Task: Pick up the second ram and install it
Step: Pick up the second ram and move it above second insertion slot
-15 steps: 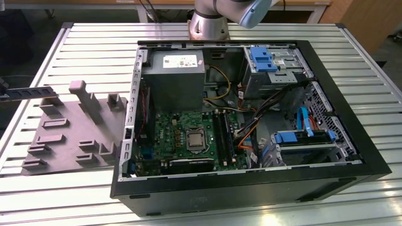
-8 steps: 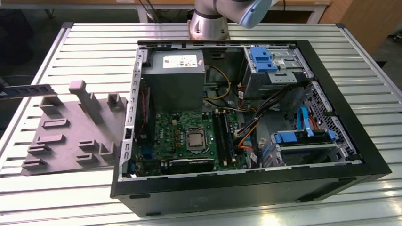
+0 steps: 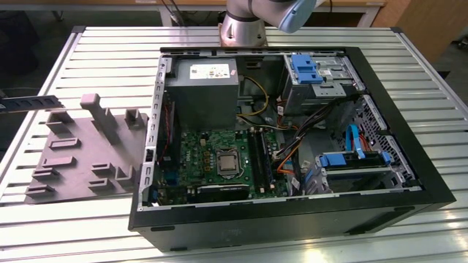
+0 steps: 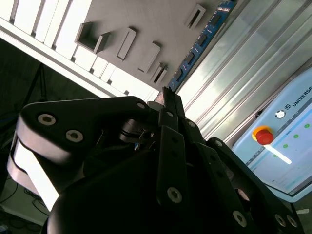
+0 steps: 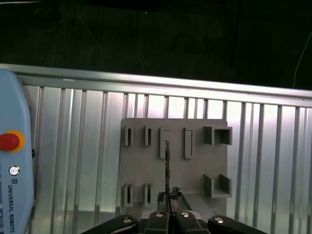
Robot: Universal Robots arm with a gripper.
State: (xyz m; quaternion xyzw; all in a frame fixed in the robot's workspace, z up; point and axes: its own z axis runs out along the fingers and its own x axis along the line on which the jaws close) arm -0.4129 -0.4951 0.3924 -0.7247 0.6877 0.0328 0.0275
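gripping the second ram [image 5: 167, 168] by one end, the gripper [image 5: 168, 199] has its fingers clamped shut on the thin dark stick, which juts straight out from between them in both wrist views. in the exterior view the second ram [image 3: 29, 103] hangs level in the air at that view's left, over the edge of the slatted metal table [image 3: 292, 35] and just past a corner of the grey block [image 3: 76, 159]. the block lies flat under the stick, with its pockets and upright posts [image 3: 91, 104] bare. those posts stand between the stick and the open pc case [image 3: 292, 219], which sits well apart toward the exterior view's right. inside the case lies the green board [image 3: 208, 148], with wires bunched beside it, and above it the power supply [image 3: 201, 96]. a white label [image 3: 210, 70] is stuck to the supply's top, its print too small to make out. the arm's base [image 3: 245, 27] rises behind the case. a pale blue teach pendant [image 5: 14, 122] rests on the table near the block, with a red button [image 5: 9, 141] and some dark lettering printed on its face.
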